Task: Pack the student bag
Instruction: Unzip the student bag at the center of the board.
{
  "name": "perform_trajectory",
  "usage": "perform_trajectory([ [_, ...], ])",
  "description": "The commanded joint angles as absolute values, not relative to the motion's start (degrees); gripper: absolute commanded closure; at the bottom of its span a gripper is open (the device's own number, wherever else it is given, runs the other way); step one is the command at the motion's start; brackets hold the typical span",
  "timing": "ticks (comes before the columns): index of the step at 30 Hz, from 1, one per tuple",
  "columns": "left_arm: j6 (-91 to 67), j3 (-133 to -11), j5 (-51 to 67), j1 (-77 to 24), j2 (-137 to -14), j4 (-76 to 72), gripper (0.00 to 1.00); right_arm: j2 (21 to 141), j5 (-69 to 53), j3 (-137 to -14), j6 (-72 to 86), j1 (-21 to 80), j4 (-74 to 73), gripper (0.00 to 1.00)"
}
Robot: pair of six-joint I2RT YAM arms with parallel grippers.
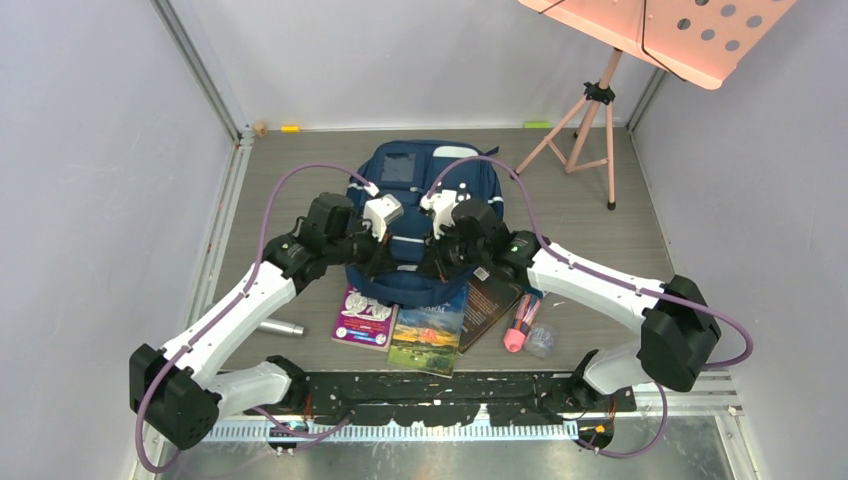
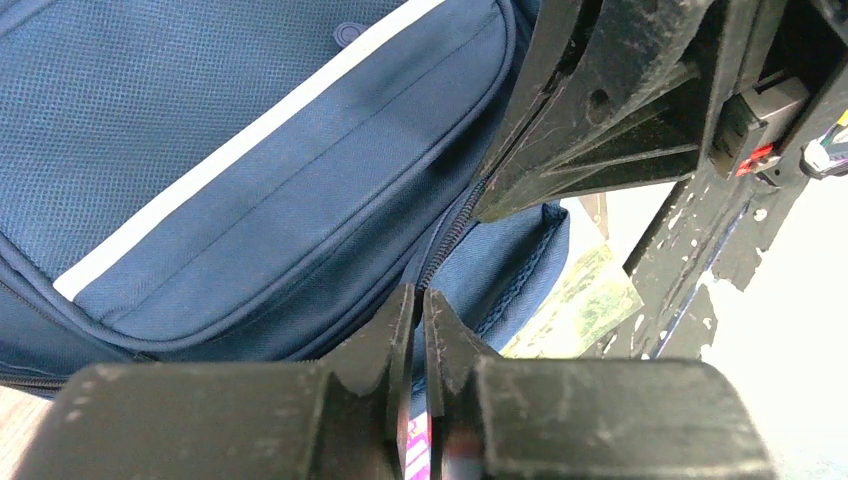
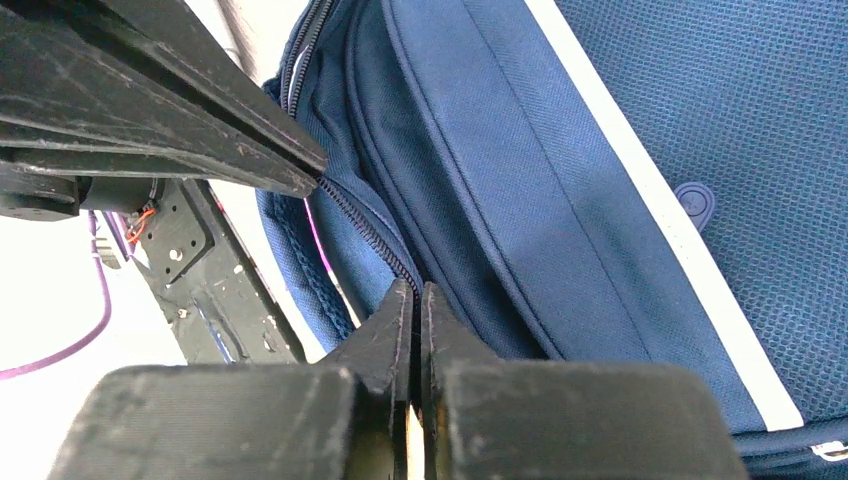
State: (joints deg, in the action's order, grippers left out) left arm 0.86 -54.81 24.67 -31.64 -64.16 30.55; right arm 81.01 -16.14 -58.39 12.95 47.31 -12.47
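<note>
Packing's barely started, I'd say. 1 student bag [image 1: 412, 215] lies mid-desk [image 1: 620, 250]. The left end effector [image 2: 420, 300] and right end effector [image 3: 416, 295] are both pinched narrow at its near zipper edge, and I can't tell if they've caught any fabric. Waiting outside, near side: 3 books [image 1: 428, 335], 1 pink tube [image 1: 520, 325], 1 clear cup [image 1: 541, 340], 1 silver cylinder [image 1: 280, 327].

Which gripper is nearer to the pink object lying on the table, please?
Right. The right gripper is at the near edge of the student bag, left of and beyond the pink object; the left gripper is beside it on the same edge, farther left still.
</note>
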Motion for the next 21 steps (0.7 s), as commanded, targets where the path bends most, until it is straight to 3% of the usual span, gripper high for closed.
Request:
perform_trajectory([
  [1,0.8,-55.5,26.1,-31.7,-62.6,28.2,0.84,77.9,-16.0,-61.0,12.7,46.8,-9.9,0.99],
  [3,1.0,-55.2,26.3,-31.7,-62.4,27.9,0.74,77.5,-16.2,-61.2,12.8,46.8,-9.9,0.98],
  [6,1.4,-55.4,26.3,-31.7,-63.2,27.3,0.48,76.9,-17.6,-61.6,12.8,46.8,-10.2,0.95],
  [9,1.5,-56.3,27.1,-31.7,-64.9,27.0,0.39,76.0,-18.3,-61.8,12.8,46.8,-10.2,0.95],
  [16,1.2,-58.0,27.2,-31.7,-68.5,27.2,0.43,75.4,-19.6,-61.4,12.9,46.7,-10.2,0.95],
  [21,0.8,-57.8,26.4,-31.7,-68.4,26.7,0.61,75.2,-20.0,-60.8,12.9,46.7,-10.1,0.96],
])
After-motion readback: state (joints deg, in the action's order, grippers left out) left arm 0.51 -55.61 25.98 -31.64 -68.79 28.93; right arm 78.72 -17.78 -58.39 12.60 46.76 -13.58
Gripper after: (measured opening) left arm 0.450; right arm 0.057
